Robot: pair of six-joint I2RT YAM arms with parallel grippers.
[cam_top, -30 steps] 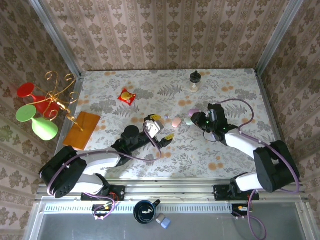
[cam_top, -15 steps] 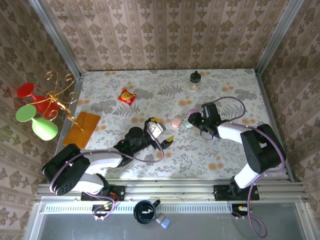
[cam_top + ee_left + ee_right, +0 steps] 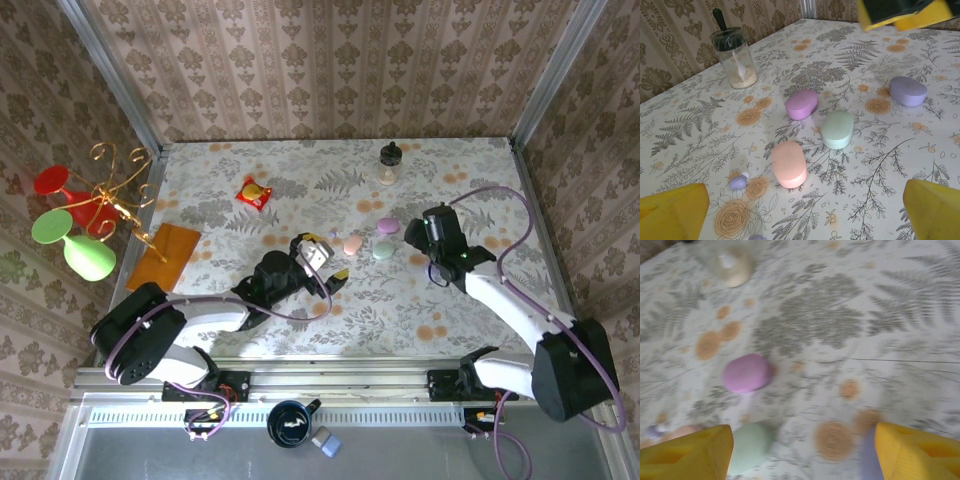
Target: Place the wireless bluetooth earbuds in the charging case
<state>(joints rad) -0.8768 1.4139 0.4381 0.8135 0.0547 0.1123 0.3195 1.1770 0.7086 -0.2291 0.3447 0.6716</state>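
1. Top external view: the left end effector (image 3: 328, 266) hovers well above the middle of the table (image 3: 470, 180). The right end effector (image 3: 409, 235) is off to its right.
2. Between them lie a pink case (image 3: 352, 244), a purple case (image 3: 387, 226) and a green case (image 3: 383, 250), close together but apart.
3. In the left wrist view the left end effector's yellow fingers (image 3: 672, 212) are spread fully wide, with nothing gripped between them.
4. A tiny lilac earbud (image 3: 738, 181) lies on the table just left of the pink case, not touching it. A second earbud (image 3: 756, 237) peeks in at the bottom edge.
5. A lilac case (image 3: 908, 91) lies farther right, well apart from the green one. All four cases are closed.
6. The right wrist view is blurred. The right end effector's yellow fingers (image 3: 687, 452) stand wide apart and grip nothing. The green case lies beside the left finger, and the lilac case's edge lies beside the right one.
7. A glass jar (image 3: 390, 163) stands near the far edge, a red packet (image 3: 253, 193) lies to its left, and an orange mat (image 3: 165, 260) lies at the left side.
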